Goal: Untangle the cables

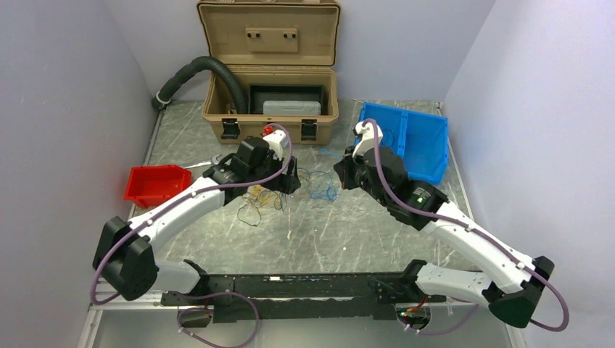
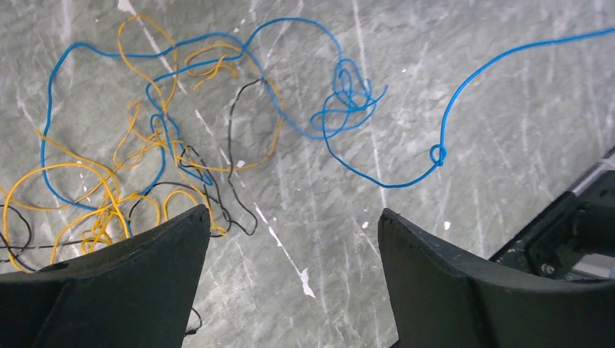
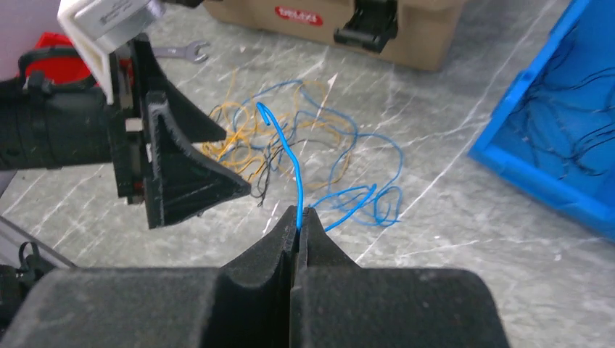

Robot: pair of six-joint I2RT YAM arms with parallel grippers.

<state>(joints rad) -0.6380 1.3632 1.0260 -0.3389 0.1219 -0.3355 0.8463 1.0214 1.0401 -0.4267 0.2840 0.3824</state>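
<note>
Blue cable (image 3: 299,174) in right gripper (image 3: 299,219), case label (image 3: 297,14) unreadable

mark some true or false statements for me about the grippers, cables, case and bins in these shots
1. The right gripper is shut on a blue cable. True.
2. The left gripper clamps the yellow wires. False: its jaws stand wide open above the tangled cables, holding nothing.
3. The tan case has its lid shut. False: the lid stands up, open.
4. The red bin sits on the left arm's side, the blue bin on the right arm's side. True.
5. The wrench lies inside the red bin. False: it lies on the table, outside the bin.
</note>
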